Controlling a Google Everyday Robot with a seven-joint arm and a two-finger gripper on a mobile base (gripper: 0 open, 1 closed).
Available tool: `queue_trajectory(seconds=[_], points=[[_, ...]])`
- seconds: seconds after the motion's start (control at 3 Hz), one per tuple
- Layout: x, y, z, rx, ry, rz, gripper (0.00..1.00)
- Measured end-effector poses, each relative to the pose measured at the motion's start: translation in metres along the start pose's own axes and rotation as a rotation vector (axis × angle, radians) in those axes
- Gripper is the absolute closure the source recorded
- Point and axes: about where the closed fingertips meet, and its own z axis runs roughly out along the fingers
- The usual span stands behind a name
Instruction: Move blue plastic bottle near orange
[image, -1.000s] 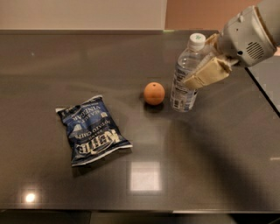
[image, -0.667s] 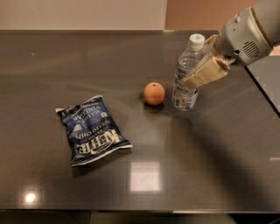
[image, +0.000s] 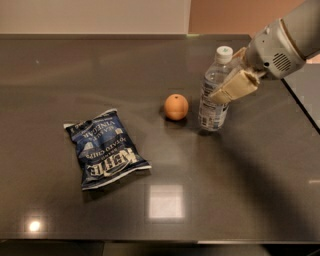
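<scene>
1. Far left there's a dark blue chip bag (image: 106, 148) lying flat on the table (image: 240, 200). It's not part of the job and sits well apart from everything else.
2. In the middle is the orange (image: 176, 106), sitting on its own with nothing touching it.
3. Just right of it is the bottle (image: 212, 112), upright, held just above the table, with the cap on. It's right beside the orange with a narrow gap between them. So I'd say the "near" part is pretty much done.
4. The claw (image: 226, 90) is at the bottle's middle, coming in from the upper right, with its tan pad lying across the front of the bottle. It's clamped on, though the far side is hidden behind the bottle.
5. My guess at what's left is just setting the bottle down, releasing, and backing the arm off without tipping the bottle or bumping the orange.
</scene>
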Motion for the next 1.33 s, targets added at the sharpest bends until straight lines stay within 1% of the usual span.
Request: queue_trajectory(seconds=[0.67,1.0,1.33], points=[[0.001,-0.002,0.017,-0.045,-0.027,0.038,1.00],[0.000,-0.002,0.023,-0.061,-0.037,0.041,1.00],[-0.003,-0.002,0.029,-0.074,-0.043,0.039,0.84]])
